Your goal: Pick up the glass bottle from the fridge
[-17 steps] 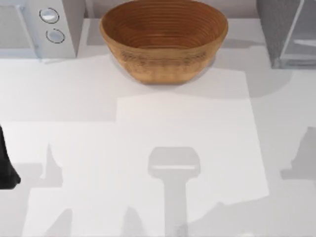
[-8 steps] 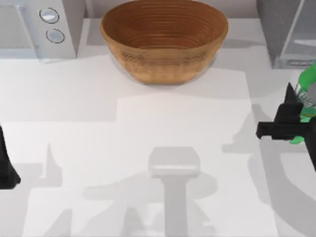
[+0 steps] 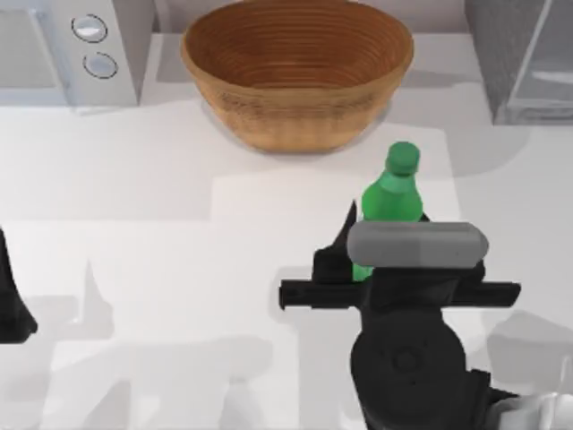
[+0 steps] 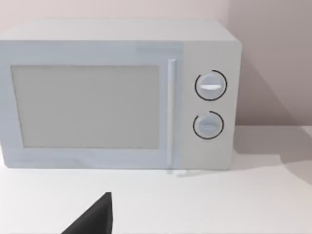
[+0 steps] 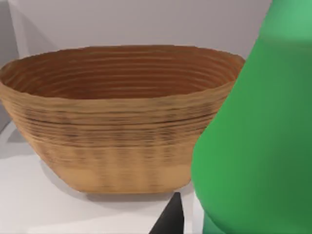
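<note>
Glass bottle (image 3: 391, 195) stands upright in my right gripper (image 3: 376, 255), over the middle of the table (image 3: 161, 233), a little to the right of centre in the top view. Its rounded cap and narrow neck rise clear beyond the gripper body, pointing toward the wicker bowl (image 3: 297, 72), while its lower body disappears between my fingers. One dark finger (image 3: 343, 240) shows just beside the bottle's left flank in the top view; the other's tip shows just at its right side, above my wrist housing. My jaws are closed in on the bottle's lower body, pinching it, only as wide as the bottle itself. Whether its base touches the table I cannot tell, since my own arm covers that spot.

From my right wrist, the bottle (image 5: 258, 136) looms very close as a broad green mass at one side, with a dark fingertip (image 5: 168, 219) just beside it and the bowl (image 5: 117, 117) near ahead.

At the back right corner of the table sits the fridge (image 3: 519, 58), well apart from the bottle. A white microwave (image 3: 67, 49) occupies the back left corner.

My left gripper (image 3: 11, 300) is parked at the table's left edge, and a dark fingertip (image 4: 95, 219) shows in its wrist view before the microwave (image 4: 117, 95); its jaws' spread I cannot tell.
</note>
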Robot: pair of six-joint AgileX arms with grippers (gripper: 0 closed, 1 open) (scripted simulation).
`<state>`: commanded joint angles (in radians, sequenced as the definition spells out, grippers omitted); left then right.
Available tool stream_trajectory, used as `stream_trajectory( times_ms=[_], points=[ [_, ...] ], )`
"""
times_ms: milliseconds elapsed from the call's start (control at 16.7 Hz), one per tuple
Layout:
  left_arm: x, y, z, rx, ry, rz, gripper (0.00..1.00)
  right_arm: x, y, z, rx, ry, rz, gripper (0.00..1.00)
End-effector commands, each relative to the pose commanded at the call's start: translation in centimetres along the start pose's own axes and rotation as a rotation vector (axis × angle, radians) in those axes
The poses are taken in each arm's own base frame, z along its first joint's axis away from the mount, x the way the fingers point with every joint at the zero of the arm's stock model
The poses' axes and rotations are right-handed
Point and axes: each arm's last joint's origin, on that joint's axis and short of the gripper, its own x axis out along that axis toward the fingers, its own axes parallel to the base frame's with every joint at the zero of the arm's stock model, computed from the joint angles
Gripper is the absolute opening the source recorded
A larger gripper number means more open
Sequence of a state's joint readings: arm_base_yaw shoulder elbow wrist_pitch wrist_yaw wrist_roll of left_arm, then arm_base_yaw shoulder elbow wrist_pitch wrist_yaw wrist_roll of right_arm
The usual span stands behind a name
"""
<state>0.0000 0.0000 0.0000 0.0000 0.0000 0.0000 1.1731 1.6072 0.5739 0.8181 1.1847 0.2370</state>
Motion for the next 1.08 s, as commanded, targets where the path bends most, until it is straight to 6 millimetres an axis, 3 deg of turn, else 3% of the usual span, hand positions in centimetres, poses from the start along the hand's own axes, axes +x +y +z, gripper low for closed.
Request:
stream_trajectory(
  times_ms=[240, 540, 780, 1080],
  points=[
    [0.0, 0.0, 0.0, 0.000, 0.000, 0.000, 1.00, -2.3, 3.0, -2.9, -0.025, -0.014, 0.000, 0.00],
    [0.0, 0.0, 0.0, 0.000, 0.000, 0.000, 1.00, -2.8, 3.5, -3.4, -0.031, -0.017, 0.003, 0.00],
    [0.0, 0.0, 0.0, 0.000, 0.000, 0.000, 1.00, -2.2, 3.5, -4.0, -0.037, -0.013, 0.007, 0.00],
    [0.0, 0.0, 0.0, 0.000, 0.000, 0.000, 1.00, 0.9, 3.6, -6.0, -0.035, -0.011, 0.010, 0.00]
  ],
)
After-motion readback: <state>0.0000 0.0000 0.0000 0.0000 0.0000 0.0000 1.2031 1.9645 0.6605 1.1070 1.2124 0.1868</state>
